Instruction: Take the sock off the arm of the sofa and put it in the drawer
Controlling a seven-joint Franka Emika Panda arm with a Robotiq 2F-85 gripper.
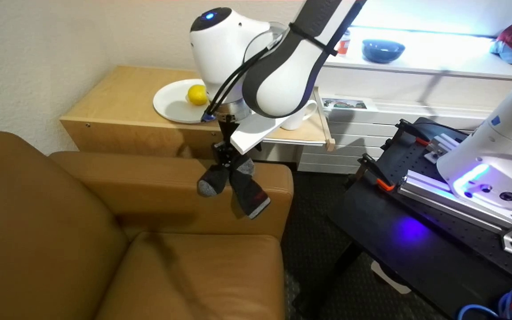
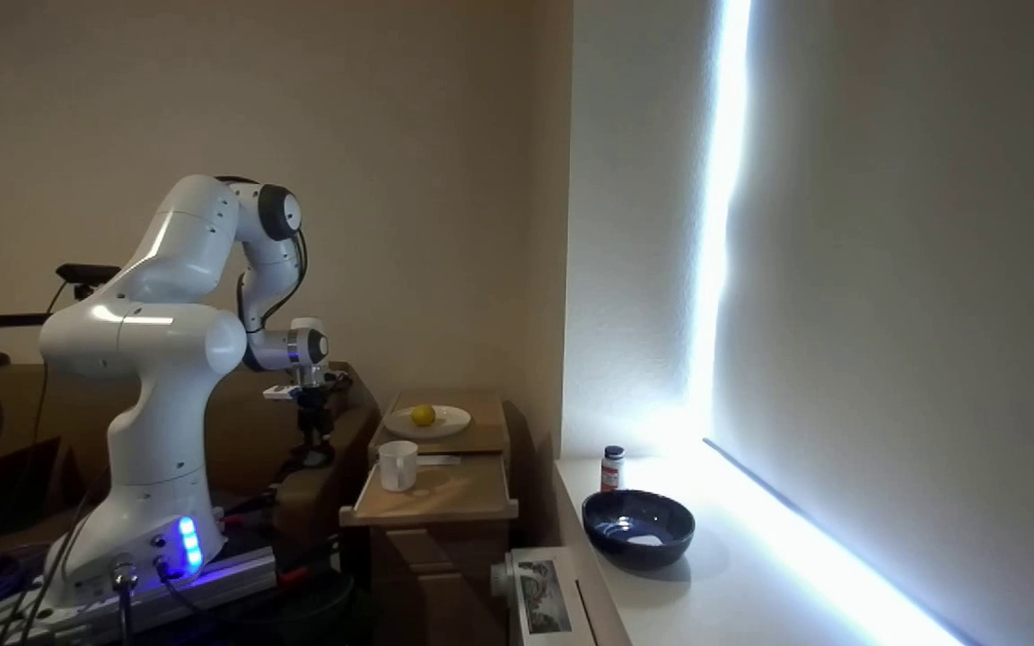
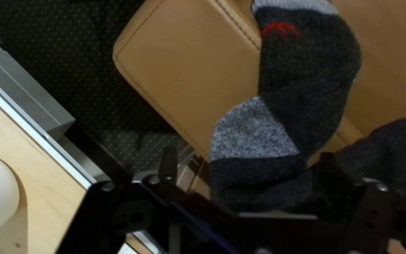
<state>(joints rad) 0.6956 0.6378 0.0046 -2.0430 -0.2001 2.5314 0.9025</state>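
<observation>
The black two-fingered tool (image 3: 248,158) was poised over the broad, flat-topped, tan leather arm of the sofa (image 1: 140,171), its fingers (image 3: 168,167) spread wide and, as far as I could see, pinching nothing. Right below them was the limp dark grey sock (image 3: 305,95) with paler grey ends and heel and a dash of red by the cuff; some of it showed in the gap, though whether either finger touched cloth I couldn't tell.

Everything hung on how that sock bent. Its cuff stretch ran from under the tool out past the arm's inner seam toward the tan seat cushion (image 1: 198,275), roughly square to the line between the fingers, which suited a pinch. The toe stretch went off beneath one finger instead, toward the backrest (image 1: 25,200). I judged the grasp not yet made; closing there might have shoved the bend aside, so the heel, in line with mid-gap, looked the safer target.

Away from the seat, on the tool's opposite side, the shallow light-wood drawer (image 2: 472,475) stood pulled out, near the tool. A white mug (image 2: 397,468) stood in it, toward the tool's side, and a dangling cuff could well have caught on that.
</observation>
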